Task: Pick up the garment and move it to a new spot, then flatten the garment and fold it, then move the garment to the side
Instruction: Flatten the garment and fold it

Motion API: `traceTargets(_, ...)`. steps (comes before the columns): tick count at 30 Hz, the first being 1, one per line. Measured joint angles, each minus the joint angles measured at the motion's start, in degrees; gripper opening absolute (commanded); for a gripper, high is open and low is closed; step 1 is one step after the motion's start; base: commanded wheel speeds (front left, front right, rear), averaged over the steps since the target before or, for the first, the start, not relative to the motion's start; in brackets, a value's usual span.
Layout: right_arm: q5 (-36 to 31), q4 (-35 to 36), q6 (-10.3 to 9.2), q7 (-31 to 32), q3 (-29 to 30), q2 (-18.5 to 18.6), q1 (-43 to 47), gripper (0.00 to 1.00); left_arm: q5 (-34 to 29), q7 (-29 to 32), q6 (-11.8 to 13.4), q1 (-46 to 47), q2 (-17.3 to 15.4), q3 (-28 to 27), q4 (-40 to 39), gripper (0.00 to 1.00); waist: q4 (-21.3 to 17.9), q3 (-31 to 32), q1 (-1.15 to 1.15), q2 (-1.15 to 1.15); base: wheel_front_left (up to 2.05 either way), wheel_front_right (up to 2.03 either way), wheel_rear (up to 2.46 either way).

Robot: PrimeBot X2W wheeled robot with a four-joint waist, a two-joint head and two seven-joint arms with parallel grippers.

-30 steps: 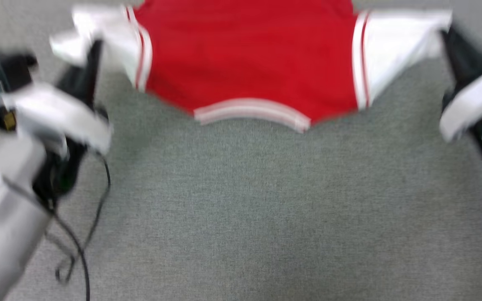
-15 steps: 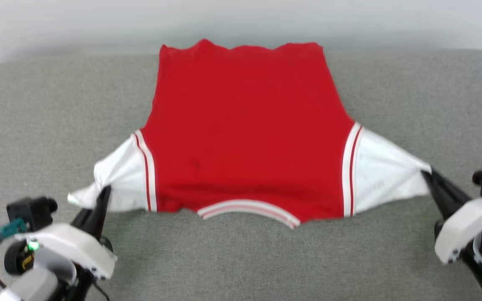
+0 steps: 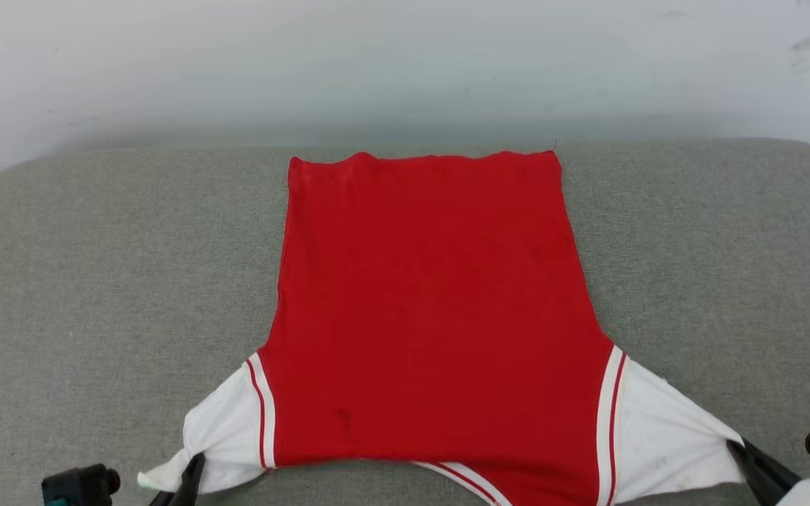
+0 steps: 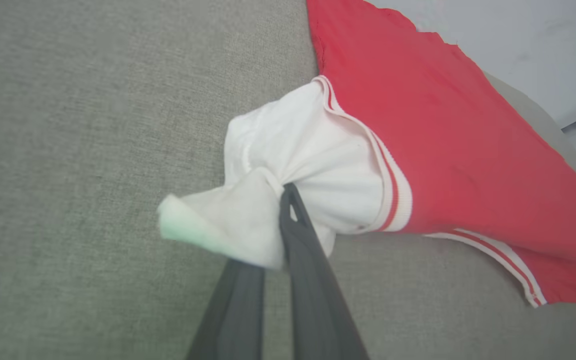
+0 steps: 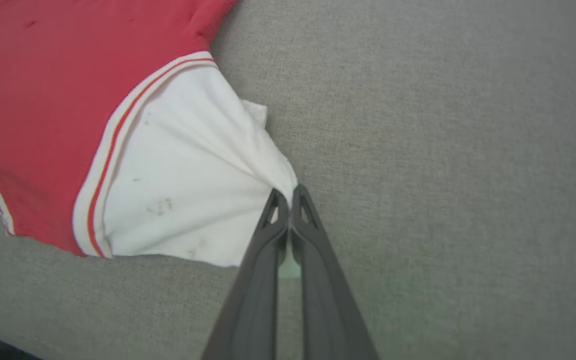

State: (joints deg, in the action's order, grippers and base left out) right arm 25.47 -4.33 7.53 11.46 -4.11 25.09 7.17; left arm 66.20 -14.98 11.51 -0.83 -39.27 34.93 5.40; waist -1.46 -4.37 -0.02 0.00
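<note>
The garment (image 3: 433, 316), a red jersey with white sleeves and striped trim, lies spread flat on the grey cushion (image 3: 95, 281), plain red side up, hem at the far side and collar toward me. My left gripper (image 4: 283, 200) is shut on the bunched tip of its left white sleeve (image 4: 278, 200); that gripper (image 3: 190, 472) shows at the bottom left of the head view. My right gripper (image 5: 285, 197) is shut on the stretched tip of the right white sleeve (image 5: 193, 190), seen as the right gripper (image 3: 739, 450) at the bottom right. Both sleeves are pulled outward.
The grey cushion has rounded far corners and ends near a pale wall (image 3: 405, 63) behind the hem. Bare cushion lies to the left (image 3: 95, 316) and right (image 3: 714, 246) of the jersey.
The head view has tilted up, so the jersey and grippers sit lower in it. Both grippers keep hold of the sleeves, and the jersey now lies flatter and closer to the near edge.
</note>
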Motion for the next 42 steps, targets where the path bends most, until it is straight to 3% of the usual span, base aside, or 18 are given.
traceTargets(6, 0.79, 2.76, 0.01, 4.81, 2.47, 0.04, 8.56, 0.00, 0.11, 0.00, 0.15, -5.91, -0.14, -1.00, -1.35, 0.00, 0.53, 1.64, 0.01, 0.00, 0.00, 0.00, 0.00)
traceTargets(12, 0.65, 3.37, 0.01, 5.79, 3.16, -0.79, 9.17, 0.00, -0.45, 0.00, 0.33, -6.16, 0.47, -0.86, -1.43, 0.00, 1.03, 1.71, 0.01, 0.00, 0.00, 0.00, 0.00)
traceTargets(13, 0.36, 3.54, 0.01, 5.78, 3.13, -0.96, 9.10, 0.07, -0.62, 0.00, 0.33, -6.06, 0.48, -0.76, -1.44, 0.00, 1.10, 1.70, 0.02, 0.00, 0.00, 0.00, 0.00)
traceTargets(15, -0.60, 4.30, 0.01, 5.67, 2.96, -1.04, 8.48, 0.48, -1.34, 0.00, 0.35, -5.66, 0.52, -0.62, -1.47, 0.00, 1.28, 1.67, 0.01, 0.00, 0.00, 0.00, 0.00)
traceTargets(16, -0.57, 4.74, 0.01, 5.30, 3.21, -1.46, 7.87, 1.00, -1.52, 0.00, 0.35, -5.49, 0.57, -0.56, -1.59, 0.00, 1.33, 1.62, 0.01, 0.00, 0.00, 0.00, 0.00)
traceTargets(22, -0.90, 9.05, -0.01, 3.92, 4.39, -1.68, 3.49, 1.00, -3.11, -0.01, 0.59, -3.77, 1.07, -0.45, -2.59, 0.00, 2.04, 0.86, 0.02, 0.00, 0.00, 0.00, 0.00)
traceTargets(30, -1.93, 12.20, -0.02, 4.90, 6.14, 1.05, -15.16, 1.00, -6.28, -0.01, 0.66, -0.67, 2.16, -0.77, -4.93, 0.00, 3.25, -2.75, 0.02, 0.00, 0.00, 0.00, 0.00)
traceTargets(37, -1.25, 4.91, -0.01, 15.50, 2.37, 4.00, -34.54, 1.00, -9.83, -0.01, 0.09, 4.82, 4.24, -0.12, -6.52, 0.00, 6.21, -8.09, 0.03, 0.00, 0.00, 0.00, 0.00)
traceTargets(42, -0.29, -4.14, 0.00, 28.95, -1.45, 5.97, -46.56, 1.00, -12.37, -0.02, -0.78, 8.45, 6.54, -0.05, -6.97, 0.00, 8.86, -12.82, 0.03, 0.00, 0.00, 0.00, 0.00)
